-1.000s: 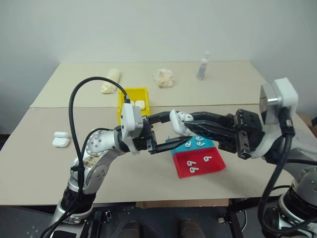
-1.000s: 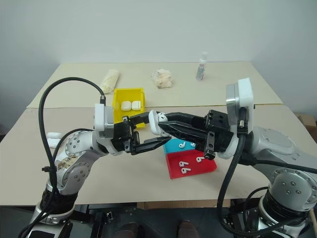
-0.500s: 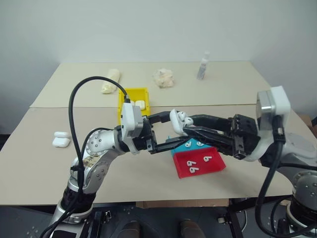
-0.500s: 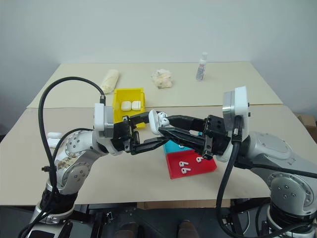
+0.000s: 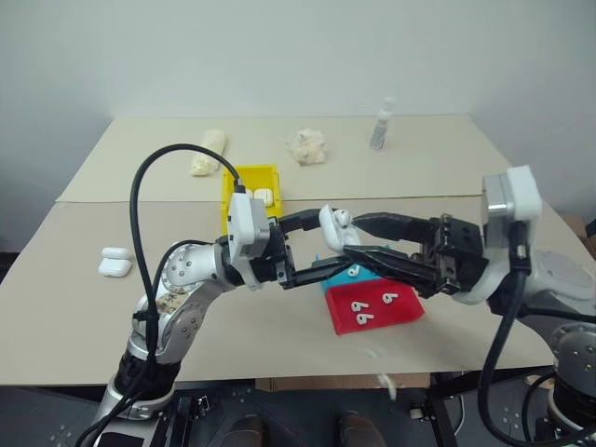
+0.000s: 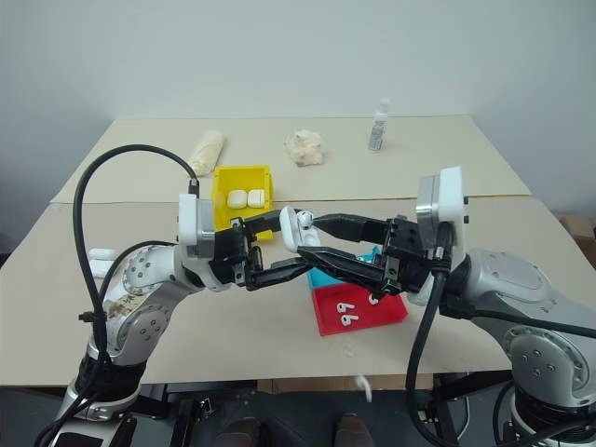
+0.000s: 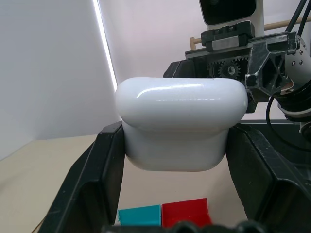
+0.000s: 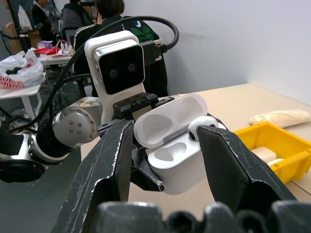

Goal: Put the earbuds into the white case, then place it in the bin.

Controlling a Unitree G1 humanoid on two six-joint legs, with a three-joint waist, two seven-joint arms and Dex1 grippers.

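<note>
The left gripper (image 5: 321,250) pinches the open case (image 5: 333,226) in the air above the teal tray (image 5: 358,271). One earbud (image 8: 200,124) sits in the case. The right gripper (image 5: 365,236) stands spread around it, near the bin (image 5: 244,179).

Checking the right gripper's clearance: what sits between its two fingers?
In the right wrist view, the open white case held by the left gripper sits there, one earbud seated inside.

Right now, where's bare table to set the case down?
Free: the wide strip between the two spare cases and the red tray, and the right side below the bottle. Crowded: yellow bin and both trays, under the hands.
</note>
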